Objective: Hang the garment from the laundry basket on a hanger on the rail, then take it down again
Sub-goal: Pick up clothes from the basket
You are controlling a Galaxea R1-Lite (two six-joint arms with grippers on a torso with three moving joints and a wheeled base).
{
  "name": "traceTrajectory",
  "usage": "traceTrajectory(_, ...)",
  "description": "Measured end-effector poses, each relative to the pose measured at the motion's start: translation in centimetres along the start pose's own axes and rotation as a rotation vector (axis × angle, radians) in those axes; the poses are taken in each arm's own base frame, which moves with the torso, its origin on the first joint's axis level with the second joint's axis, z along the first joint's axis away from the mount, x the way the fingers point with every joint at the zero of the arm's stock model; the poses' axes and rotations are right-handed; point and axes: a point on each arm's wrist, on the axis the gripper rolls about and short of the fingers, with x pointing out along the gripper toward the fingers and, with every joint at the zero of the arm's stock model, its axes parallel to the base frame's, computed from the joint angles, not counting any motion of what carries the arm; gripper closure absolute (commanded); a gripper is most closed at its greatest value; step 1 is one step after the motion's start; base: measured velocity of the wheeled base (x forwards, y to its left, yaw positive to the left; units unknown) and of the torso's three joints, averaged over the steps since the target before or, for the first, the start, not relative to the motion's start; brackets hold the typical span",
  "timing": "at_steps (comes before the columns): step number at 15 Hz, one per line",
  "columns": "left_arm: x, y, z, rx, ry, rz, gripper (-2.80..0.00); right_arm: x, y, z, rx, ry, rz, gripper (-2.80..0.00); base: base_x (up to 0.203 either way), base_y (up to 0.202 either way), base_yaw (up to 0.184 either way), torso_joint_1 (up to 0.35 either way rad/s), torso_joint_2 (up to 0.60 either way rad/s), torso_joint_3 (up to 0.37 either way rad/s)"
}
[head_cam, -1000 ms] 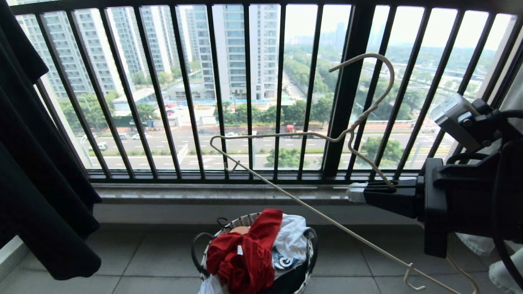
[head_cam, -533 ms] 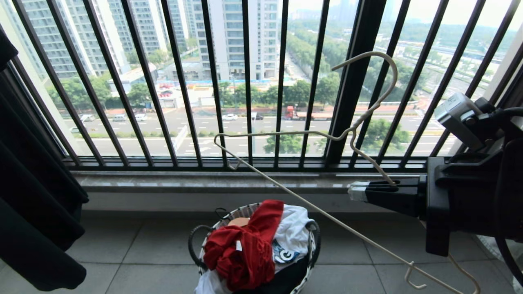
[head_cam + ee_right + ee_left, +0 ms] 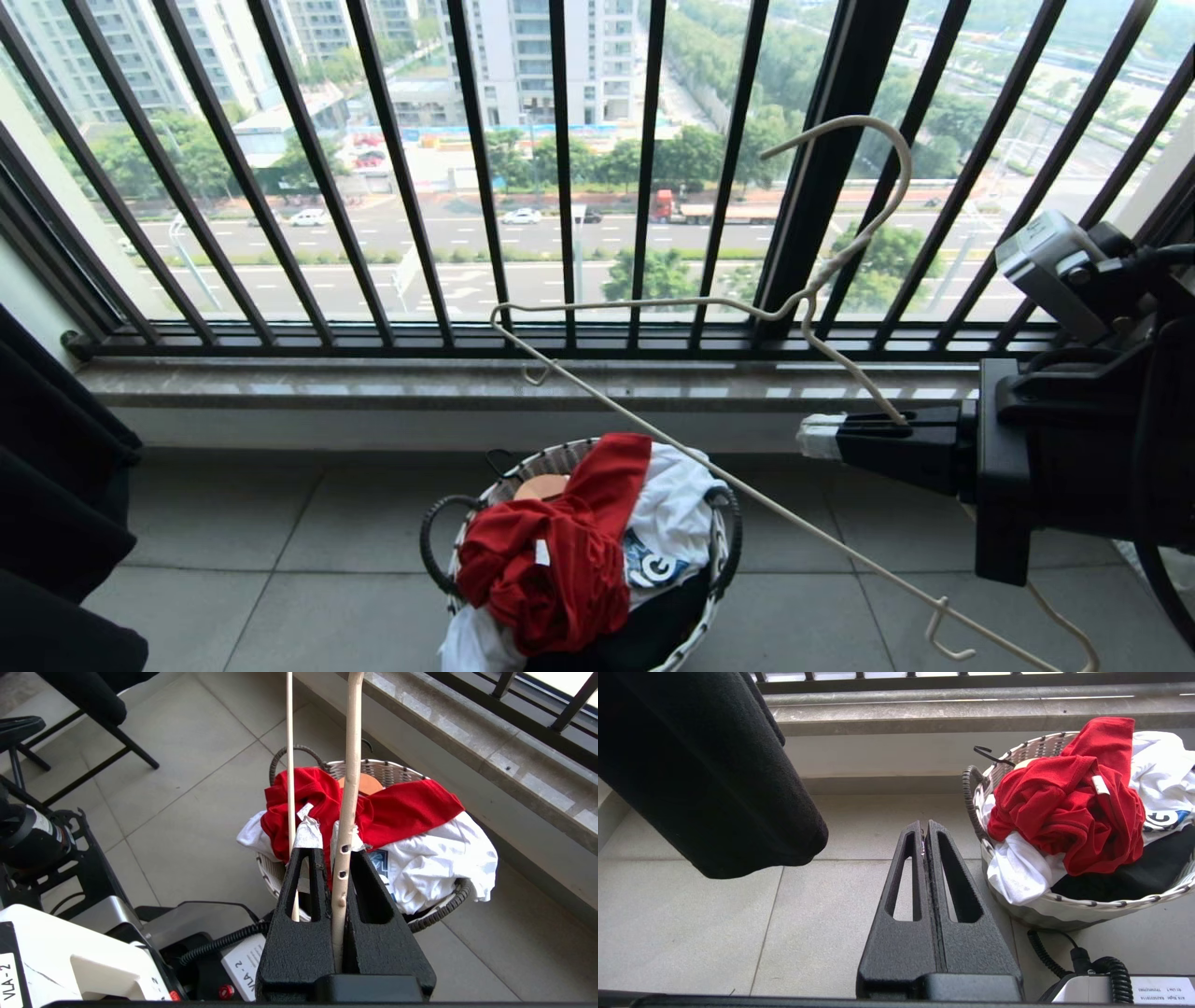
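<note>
Stage: early, by my reading; the hanger (image 3: 747,313) is already in hand, but the red T-shirt (image 3: 551,560) lies crumpled in the laundry basket (image 3: 439,532), not yet lifted; nothing is on the hanger

Left to do: pick up the shirt, thread the hanger into it, hook it on the rail, then take it down again; the rail is in none of the views

Right gripper (image 3: 810,437): closed on the hanger's wire, low on one sloping shoulder; in the right wrist view the right gripper (image 3: 327,835) has the wire clamped between its jaws, with the thin bottom bar passing beside one jaw

Right arm pose: reaches in level from the right edge of the head view, gripper pointing toward the robot's left; the hanger's hook rises above the gripper in front of the black railing (image 3: 644,168); the bottom bar slants down below and behind the gripper

Left gripper (image 3: 927,828): closed and empty, jaws pressed together; it hangs low over the tiled floor (image 3: 714,914), out of the head view

Shirt's place: on top of the pile, below the right gripper and to its left; from the left gripper the basket (image 3: 1064,907) sits just beside and ahead, the red shirt (image 3: 1064,807) near but not touched

Other laundry: a white T-shirt (image 3: 677,518) with blue print lies under the red one; dark fabric sits lower in the basket

Nearby: a black cloth (image 3: 700,765) hangs close to the left gripper, on the side away from the basket
</note>
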Motion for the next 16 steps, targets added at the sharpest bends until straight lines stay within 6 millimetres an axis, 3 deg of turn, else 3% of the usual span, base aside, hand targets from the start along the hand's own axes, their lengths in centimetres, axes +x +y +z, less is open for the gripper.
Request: traceTrajectory(16,0.00,0.00,0.01,0.001,0.000,0.000,0.00,-0.43,0.13,0.21,-0.006,-0.015,0.003,0.00,0.000,0.000,0.000,0.003,0.00,-0.196)
